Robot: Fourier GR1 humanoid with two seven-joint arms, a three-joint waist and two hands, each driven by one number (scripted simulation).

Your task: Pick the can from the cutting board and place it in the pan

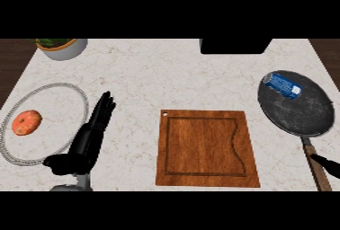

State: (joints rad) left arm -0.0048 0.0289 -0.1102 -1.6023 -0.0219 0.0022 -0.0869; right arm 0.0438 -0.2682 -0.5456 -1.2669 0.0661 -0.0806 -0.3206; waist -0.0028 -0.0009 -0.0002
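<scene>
While lying on its side inside the dark round metal pan (pixel 295 117), clear of the wooden cutting board (pixel 207 148), the blue cylindrical can (pixel 284 85) looks light, rigid, slippery, best grasped across its body; left hand (pixel 96 121) straight-fingered, right hand's (pixel 327 164) fingers indiscernible.

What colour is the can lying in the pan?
Blue with white markings, seen in the head view: can.

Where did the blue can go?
The blue can lies on its side inside the dark pan, at the counter's right, to the right of the bare cutting board.
</scene>
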